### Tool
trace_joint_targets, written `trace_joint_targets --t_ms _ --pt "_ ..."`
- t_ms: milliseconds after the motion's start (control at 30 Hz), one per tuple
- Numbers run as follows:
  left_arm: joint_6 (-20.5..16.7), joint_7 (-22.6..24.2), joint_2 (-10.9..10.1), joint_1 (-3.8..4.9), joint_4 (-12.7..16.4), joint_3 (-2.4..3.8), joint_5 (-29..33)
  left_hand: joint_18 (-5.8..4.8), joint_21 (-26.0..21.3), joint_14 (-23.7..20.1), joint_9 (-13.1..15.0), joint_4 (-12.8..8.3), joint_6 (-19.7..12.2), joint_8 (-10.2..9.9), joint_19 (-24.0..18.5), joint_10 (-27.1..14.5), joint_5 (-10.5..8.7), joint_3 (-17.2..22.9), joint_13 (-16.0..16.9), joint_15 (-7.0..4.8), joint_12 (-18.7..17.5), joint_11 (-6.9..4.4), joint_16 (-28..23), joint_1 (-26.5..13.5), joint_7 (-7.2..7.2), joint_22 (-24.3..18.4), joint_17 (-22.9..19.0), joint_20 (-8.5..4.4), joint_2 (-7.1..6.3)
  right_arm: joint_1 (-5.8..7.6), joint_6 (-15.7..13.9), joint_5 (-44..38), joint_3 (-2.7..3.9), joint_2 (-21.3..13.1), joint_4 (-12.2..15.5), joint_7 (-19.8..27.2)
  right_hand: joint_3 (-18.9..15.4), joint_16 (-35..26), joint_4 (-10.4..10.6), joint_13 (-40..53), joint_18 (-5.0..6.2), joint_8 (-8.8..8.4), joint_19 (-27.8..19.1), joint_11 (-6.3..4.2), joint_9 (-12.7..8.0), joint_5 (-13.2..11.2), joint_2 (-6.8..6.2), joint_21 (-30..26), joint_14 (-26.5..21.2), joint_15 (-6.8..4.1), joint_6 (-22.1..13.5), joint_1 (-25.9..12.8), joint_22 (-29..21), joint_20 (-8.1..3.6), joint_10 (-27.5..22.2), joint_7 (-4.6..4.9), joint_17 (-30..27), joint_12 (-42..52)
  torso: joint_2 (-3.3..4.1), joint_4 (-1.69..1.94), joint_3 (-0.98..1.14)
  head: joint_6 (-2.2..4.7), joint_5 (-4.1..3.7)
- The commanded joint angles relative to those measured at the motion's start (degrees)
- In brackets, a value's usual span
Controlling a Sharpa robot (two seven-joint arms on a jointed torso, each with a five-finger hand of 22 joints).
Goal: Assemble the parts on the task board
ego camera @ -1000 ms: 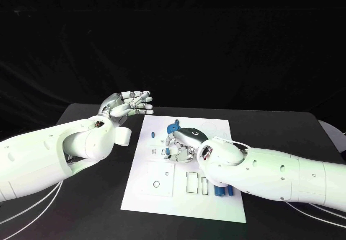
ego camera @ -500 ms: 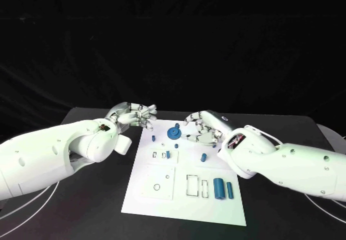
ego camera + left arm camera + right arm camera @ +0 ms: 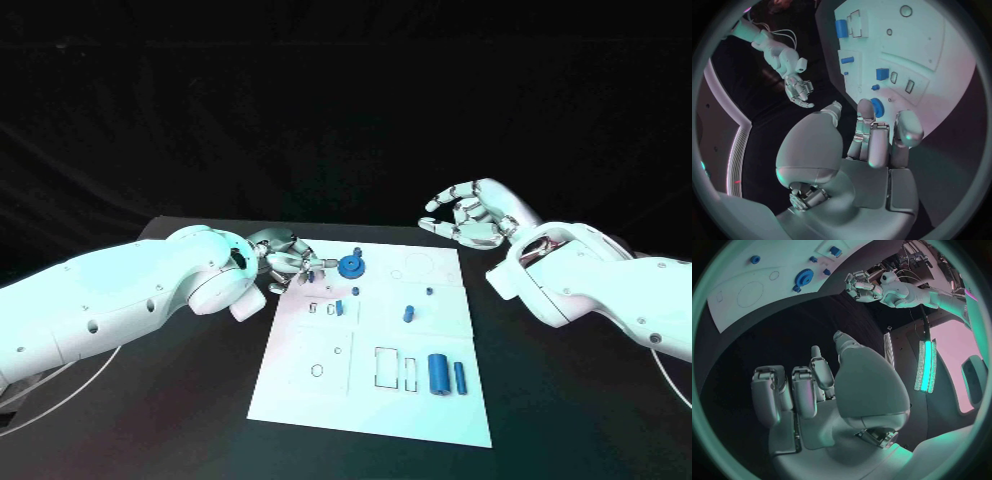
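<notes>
left hand (image 3: pixel 284 262) empty, fingers apart (board's (image 3: pixel 325 390) far edge) | right hand (image 3: pixel 469 215) raised, curled, empty

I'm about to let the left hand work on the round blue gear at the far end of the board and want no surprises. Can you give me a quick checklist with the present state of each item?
1. Left hand at the round blue gear: ok, fingertips are right beside it.
2. Gear actually gripped: no, it is lying on the board in the head and left wrist views.
3. Right hand out of the way: ok, raised off the far right corner of the task board, holding nothing.
4. Two blue cylinders clear of the work: ok, lying at the near end.
5. Small blue part mid-board: ok, untouched.
</notes>
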Motion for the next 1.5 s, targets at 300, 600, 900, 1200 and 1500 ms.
trace_joint_targets --t_ms 300,600,900,1200,1500 --pt "8.2 -8.96 5.18 2.15 -3.8 -0.4 -13.55 -1.45 2.02 3.18 2.65 -0.02 -0.91 2.92 1.46 0.57 -0.16 -3.35 5.8 -0.71 5.33 -0.47 1.38 -1.12 -0.61 3.35 7.63 -0.37 1.03 0.27 3.04 1.02 -0.15 -1.0 -0.07 -0.96 0.23 -0.36 0.05 -0.15 0.16 0.61 3.68 -0.38 0.14 2.05 0.45 -0.07 4.52 -0.26 0.4 -0.15 12.63 -0.37 -0.25 -0.06 8.8 -0.26 -0.79 0.03 0.34 -0.73 0.41" --pt "11.91 -9.75 8.84 3.01 -7.03 -0.92 -15.74 -1.51 2.19 3.23 2.9 0.03 -1.18 3.09 1.58 0.18 -0.16 -3.53 5.69 -0.69 5.26 -0.43 1.47 -0.85 -0.57 3.7 7.8 -0.36 1.47 0.26 3.44 -0.36 -0.24 -0.76 -0.12 -2.08 0.35 -0.43 0.04 -0.29 0.19 0.87 3.61 -0.43 0.12 3.53 0.41 -0.21 4.49 -0.33 0.21 -0.17 12.55 -0.45 -0.31 -0.1 8.68 -0.36 -0.69 0.12 0.34 -0.77 0.65" --pt "15.23 -10.24 12.01 3.19 -10.41 -1.43 -17.82 -1.54 2.32 3.2 3.21 0.0 -1.57 3.26 1.56 -0.68 -0.14 -3.66 5.02 -0.61 4.75 -0.34 1.46 -0.56 -0.48 3.91 7.82 -0.31 2.16 0.23 3.72 -0.81 -0.3 -0.62 -0.26 -2.68 0.37 -0.48 0.05 -0.33 0.22 0.89 3.55 -0.43 0.12 3.71 0.4 -0.28 4.46 -0.34 0.17 -0.17 12.49 -0.46 -0.34 -0.1 8.55 -0.39 -0.59 0.13 0.2 -1.13 0.65" --pt "17.95 -10.53 14.47 3.15 -13.08 -1.7 -18.62 -1.59 2.48 3.45 3.49 0.0 -1.73 3.47 1.64 -0.62 -0.13 -3.62 5.62 -0.56 5.19 -0.31 1.85 -0.24 -0.45 4.2 8.52 -0.25 2.81 0.19 3.87 -1.13 -0.31 -0.62 -0.15 -2.98 0.36 -0.52 0.07 -0.41 0.25 0.89 3.47 -0.42 0.11 3.78 0.38 -0.39 4.43 -0.34 0.13 -0.21 12.41 -0.46 -0.41 -0.09 8.44 -0.46 -0.72 0.39 0.25 -1.64 0.33" --pt "20.79 -10.78 15.32 3.1 -14.11 -1.89 -19.21 -1.6 2.57 3.48 3.73 -0.01 -1.84 3.63 1.63 -0.75 -0.14 -3.43 5.69 -0.53 5.26 -0.3 1.93 0.05 -0.45 4.32 8.64 -0.21 3.39 0.16 3.94 -1.2 -0.33 -0.56 -0.24 -3.09 0.33 -0.54 0.15 -0.48 0.24 0.93 3.49 -0.42 0.1 3.93 0.41 -0.38 4.42 -0.33 0.08 -0.41 12.43 -0.47 -0.47 -0.07 8.39 -0.52 -0.78 0.77 0.33 -1.95 0.36"
